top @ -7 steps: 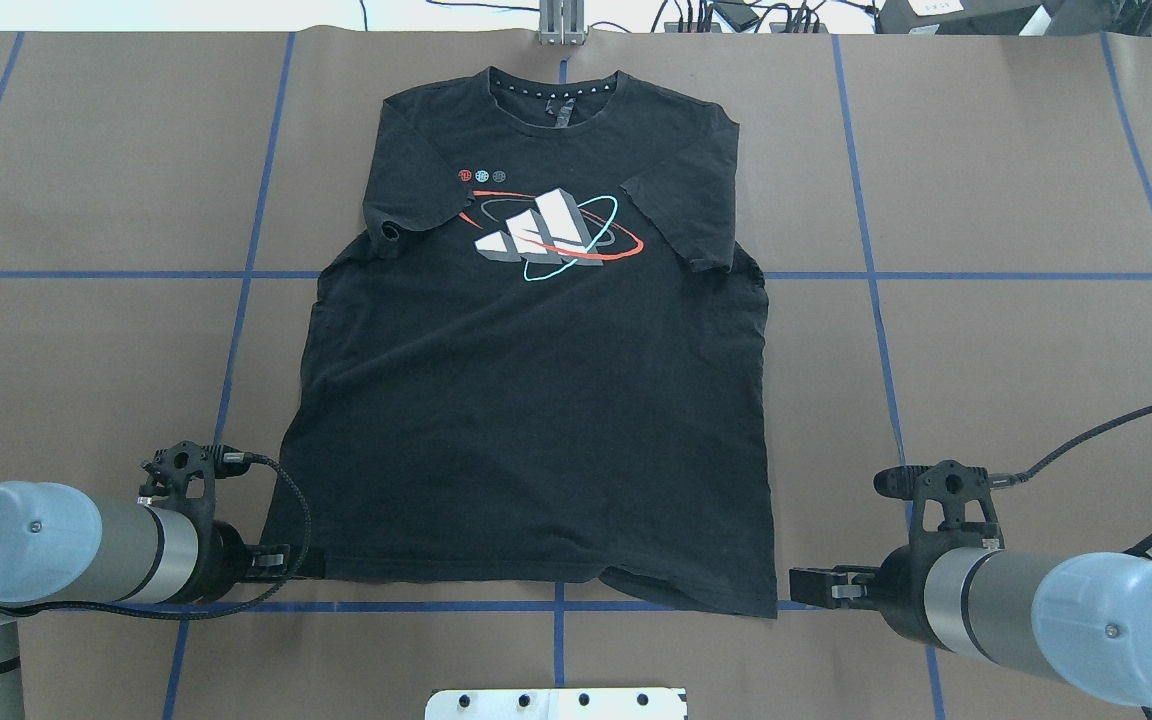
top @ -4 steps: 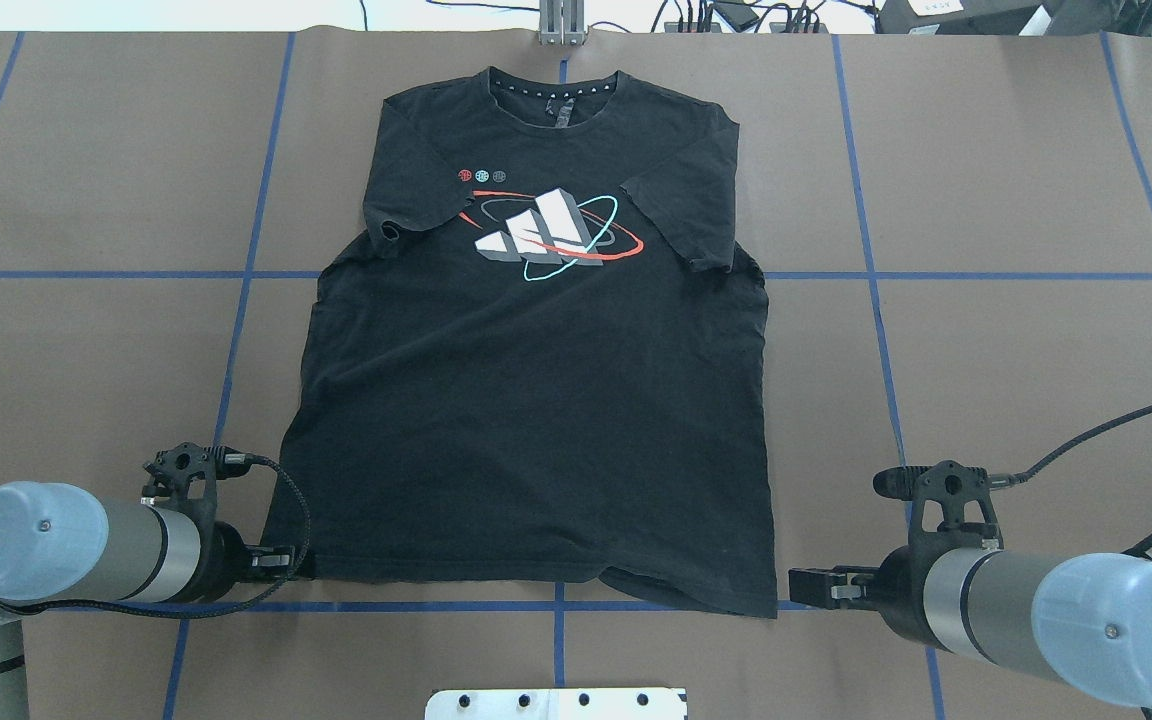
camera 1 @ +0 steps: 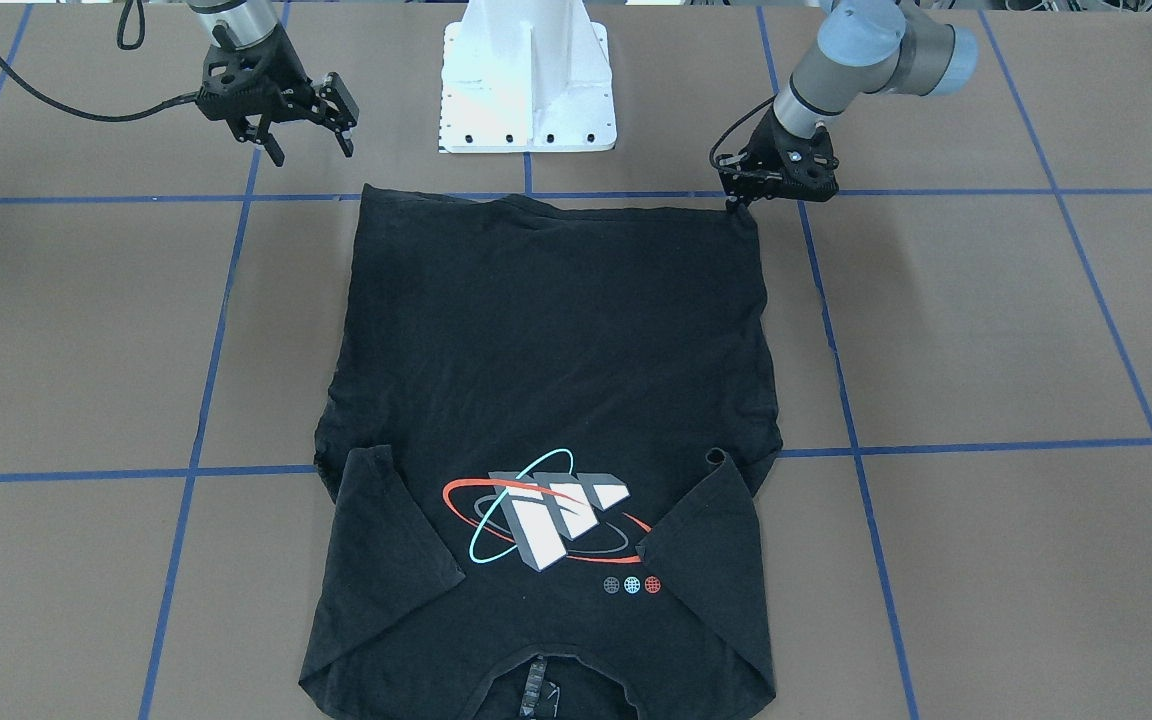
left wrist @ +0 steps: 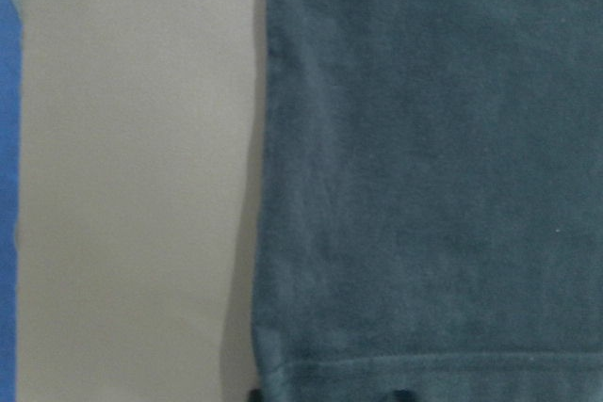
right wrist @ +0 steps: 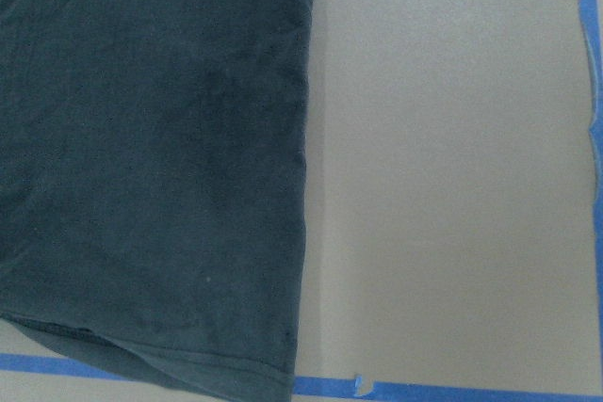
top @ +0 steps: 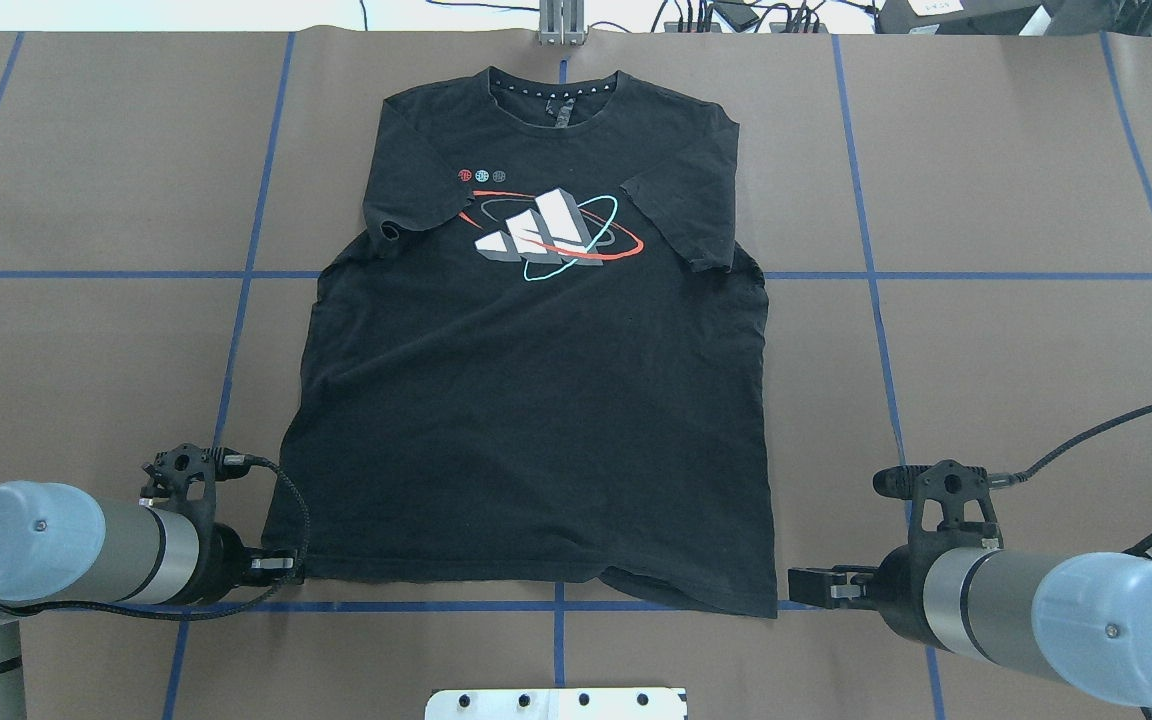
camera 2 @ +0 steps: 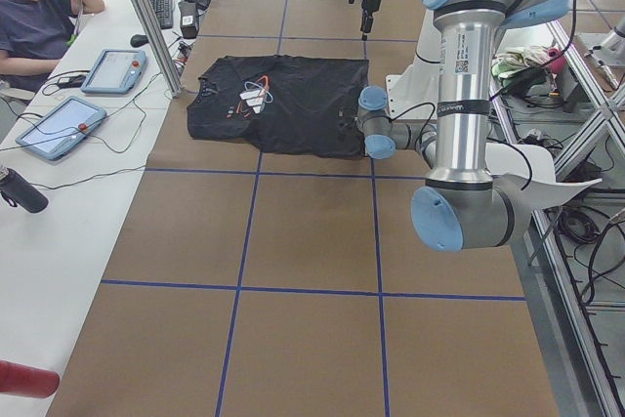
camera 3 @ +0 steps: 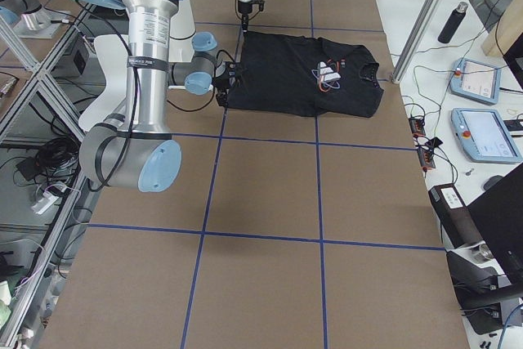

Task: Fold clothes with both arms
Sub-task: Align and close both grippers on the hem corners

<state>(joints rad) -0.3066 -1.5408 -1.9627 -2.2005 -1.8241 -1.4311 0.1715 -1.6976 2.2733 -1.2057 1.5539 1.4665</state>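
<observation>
the black t-shirt (top: pixel 536 420) lies flat and print up in the middle of the brown table (top: pixel 1016 160), collar at the far side, hem toward the robot, both sleeves tucked in over the chest. the left gripper (top: pixel 284 566) sits low at the hem's near left corner, against the cloth; i cannot tell whether its fingers pinch it. the right gripper (camera 1: pixel 311 140), fingers spread, hangs just beside the near right corner, apart from the cloth. blue tape lines (top: pixel 876 275) cross the table.

Table (top: pixel 1016 150): lying under brown paper, blue tape (top: pixel 1036 275) crossing it in a grid.
Person (camera 2: pixel 39 21): sitting at the white side bench (camera 2: pixel 54 236).
Tablets (camera 2: pixel 113 70): 2 lying beside that person.
</observation>
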